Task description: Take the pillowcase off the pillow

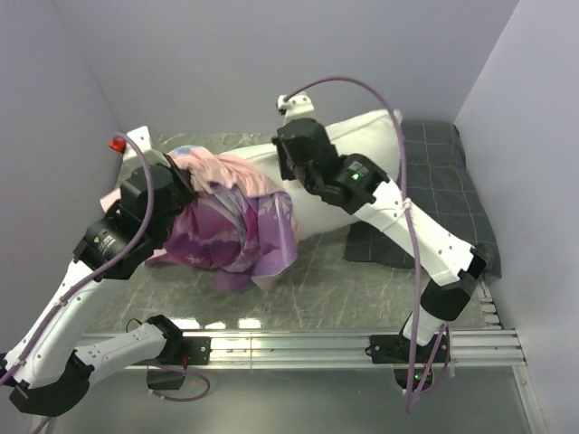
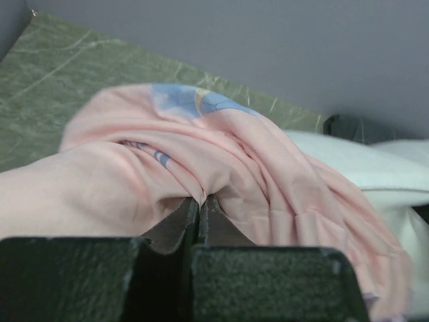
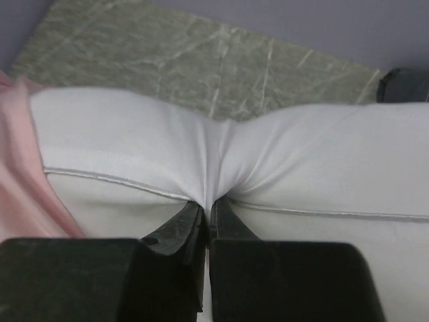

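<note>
Green marbled table [image 1: 362, 289]; left gripper [image 2: 200, 200] clamped on pillowcase [image 2: 234, 154], right gripper [image 3: 209, 204] clamped on pillow [image 3: 301, 147] seam, likely anchoring pillow against the pull.

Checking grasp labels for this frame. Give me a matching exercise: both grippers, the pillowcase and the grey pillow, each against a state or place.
1 left gripper
2 right gripper
3 pillowcase
4 grey pillow

a lying at the right side of the table
b shut on the white pillow
c bunched at the pillow's left end
d shut on the pillowcase's pink inside

Pairs: 1-d, 2-b, 3-c, 4-a
</note>
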Available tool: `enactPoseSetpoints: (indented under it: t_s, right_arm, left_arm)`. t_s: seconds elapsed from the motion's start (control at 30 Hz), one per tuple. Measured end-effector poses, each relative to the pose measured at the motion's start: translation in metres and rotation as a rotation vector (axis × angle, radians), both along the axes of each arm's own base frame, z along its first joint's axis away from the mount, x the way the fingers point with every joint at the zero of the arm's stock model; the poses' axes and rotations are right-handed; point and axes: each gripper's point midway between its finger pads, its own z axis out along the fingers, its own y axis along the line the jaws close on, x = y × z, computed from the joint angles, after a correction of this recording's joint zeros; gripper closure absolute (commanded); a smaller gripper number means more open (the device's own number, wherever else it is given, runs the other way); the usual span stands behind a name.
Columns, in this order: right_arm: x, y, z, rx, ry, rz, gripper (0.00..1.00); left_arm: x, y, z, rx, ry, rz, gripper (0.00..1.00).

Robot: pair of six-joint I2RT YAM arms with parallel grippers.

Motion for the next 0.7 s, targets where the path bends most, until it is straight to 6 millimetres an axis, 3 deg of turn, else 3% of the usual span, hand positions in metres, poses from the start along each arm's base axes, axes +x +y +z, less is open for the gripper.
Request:
enactPoseSetpoints:
  t_s: [0.1,0.17,0.27,0.4,0.43,0.53,0.63,0.7]
  right_arm:
    - [0.001,-0.002,0.021,0.049,-0.011,0.016,1.00]
    - [0.006,0.000,0.011,0.060,0.009,0.019,1.00]
    - [0.021,0.002,-0.039,0.051,0.090,0.012,1.00]
    - [0.047,-0.005,-0.144,0.036,0.272,-0.018,1.00]
    - [0.058,-0.006,-0.157,0.060,0.282,-0.032,1.00]
    - [0.085,-0.018,-0.161,0.147,0.268,-0.072,1.00]
    - [0.098,-0.029,-0.158,0.200,0.267,-0.087,1.00]
    - [0.102,-0.033,-0.161,0.210,0.277,-0.091,1.00]
  left_arm:
    - [0.014,0.012,0.015,-0.013,-0.020,0.045,1.00]
    - [0.025,0.025,0.008,-0.011,0.004,0.081,1.00]
    - [0.047,0.051,-0.028,0.000,0.103,0.138,1.00]
    - [0.064,0.100,-0.076,-0.036,0.219,0.231,1.00]
    - [0.067,0.119,-0.080,-0.063,0.223,0.264,1.00]
    - [0.064,0.177,-0.089,-0.120,0.232,0.401,1.00]
    - [0.061,0.212,-0.095,-0.177,0.232,0.475,0.97]
    - [0.064,0.211,-0.096,-0.207,0.227,0.442,0.70]
